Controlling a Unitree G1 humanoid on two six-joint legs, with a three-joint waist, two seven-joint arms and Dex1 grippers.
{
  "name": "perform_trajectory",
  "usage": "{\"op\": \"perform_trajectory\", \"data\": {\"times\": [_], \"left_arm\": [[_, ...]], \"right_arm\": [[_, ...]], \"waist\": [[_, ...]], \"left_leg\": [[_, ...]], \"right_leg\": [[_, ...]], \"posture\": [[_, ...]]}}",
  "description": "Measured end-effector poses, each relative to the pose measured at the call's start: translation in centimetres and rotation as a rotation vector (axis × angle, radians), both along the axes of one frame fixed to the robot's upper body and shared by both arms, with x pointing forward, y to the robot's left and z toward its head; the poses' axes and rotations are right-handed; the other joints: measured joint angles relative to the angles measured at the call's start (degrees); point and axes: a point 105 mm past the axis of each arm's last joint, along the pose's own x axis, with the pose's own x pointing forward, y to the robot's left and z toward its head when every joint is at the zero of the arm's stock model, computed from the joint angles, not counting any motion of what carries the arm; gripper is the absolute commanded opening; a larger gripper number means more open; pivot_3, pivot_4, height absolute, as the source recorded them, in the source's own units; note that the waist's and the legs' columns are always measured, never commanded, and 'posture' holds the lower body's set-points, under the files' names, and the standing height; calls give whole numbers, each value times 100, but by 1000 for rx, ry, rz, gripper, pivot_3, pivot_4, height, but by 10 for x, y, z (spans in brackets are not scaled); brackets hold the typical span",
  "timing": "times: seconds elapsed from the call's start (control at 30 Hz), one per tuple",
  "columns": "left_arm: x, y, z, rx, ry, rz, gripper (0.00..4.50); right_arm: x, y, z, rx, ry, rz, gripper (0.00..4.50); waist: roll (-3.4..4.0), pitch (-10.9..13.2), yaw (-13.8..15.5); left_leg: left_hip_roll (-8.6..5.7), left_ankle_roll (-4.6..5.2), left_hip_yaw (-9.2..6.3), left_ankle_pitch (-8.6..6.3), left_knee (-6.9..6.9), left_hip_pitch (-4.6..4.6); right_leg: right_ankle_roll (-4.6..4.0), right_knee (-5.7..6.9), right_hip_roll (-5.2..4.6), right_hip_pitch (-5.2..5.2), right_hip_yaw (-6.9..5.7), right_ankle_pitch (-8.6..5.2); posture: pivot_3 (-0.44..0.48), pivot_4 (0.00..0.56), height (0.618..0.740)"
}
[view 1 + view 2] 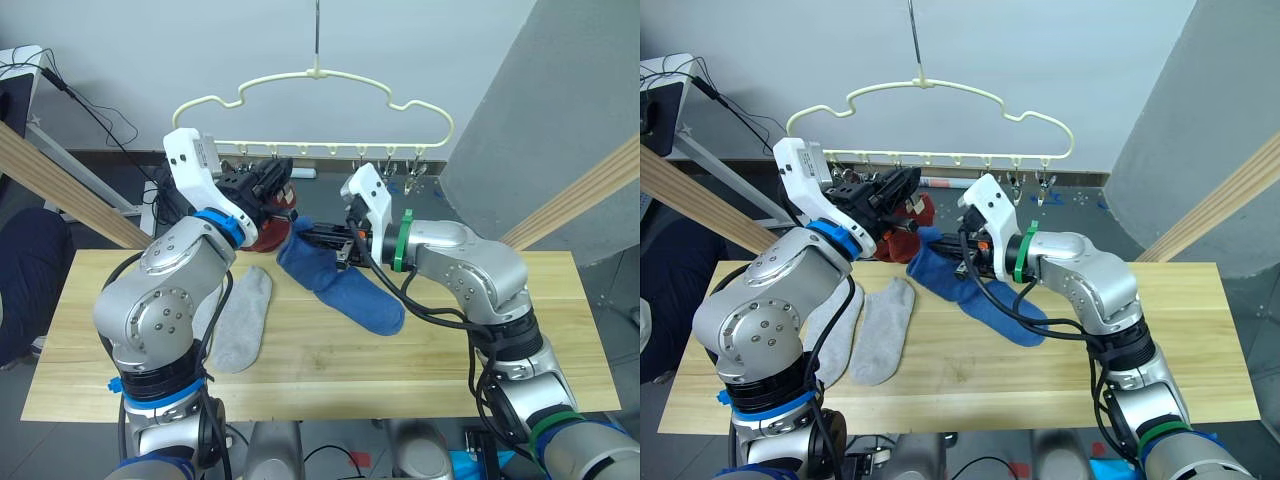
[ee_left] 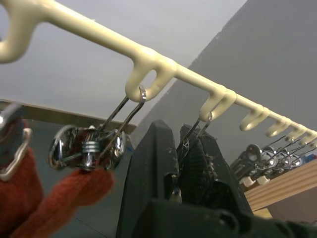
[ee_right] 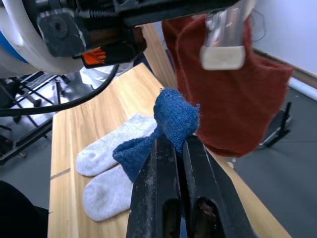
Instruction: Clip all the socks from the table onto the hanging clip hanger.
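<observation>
Two grey socks (image 1: 243,318) lie on the pale wood table (image 1: 330,370) left of the blue sock (image 1: 340,283). The left gripper (image 2: 179,163) pinches a silver clip (image 2: 190,133) on the clip hanger (image 1: 312,88). The right gripper (image 3: 173,148) grasps the blue sock, lifting its cuff. Grey walls behind.

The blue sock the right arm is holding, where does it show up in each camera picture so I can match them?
Left eye view: blue sock at centre, cuff lifted by the right gripper, toe hanging above the table.
Right eye view: just left of centre, same pose.
Left wrist view: I can't find it here.
Right wrist view: centre, bunched above the jaws.
Shared landmark: the hanging red sock, directly behind the blue one.
</observation>
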Motion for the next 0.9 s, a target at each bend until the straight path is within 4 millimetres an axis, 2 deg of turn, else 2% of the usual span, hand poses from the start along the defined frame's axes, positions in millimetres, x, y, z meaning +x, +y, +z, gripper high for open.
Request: {"op": "perform_trajectory", "data": {"times": [0.4, 0.9], "left_arm": [[-1, 0, 1, -52, 44, -21, 185], [-5, -2, -1, -88, 83, -50, 185]], "right_arm": [[6, 10, 0, 22, -5, 5, 13], [17, 10, -6, 19, 1, -26, 13]], "waist": [[-1, -1, 0], [-1, -2, 6]], "left_leg": [[1, -3, -1, 2, 1, 0], [1, -21, 0, 12, 4, 0]], "right_leg": [[-2, 3, 0, -1, -2, 1], [-3, 5, -1, 0, -2, 2]], "posture": [[-94, 342, 740], [-96, 336, 740]]}}
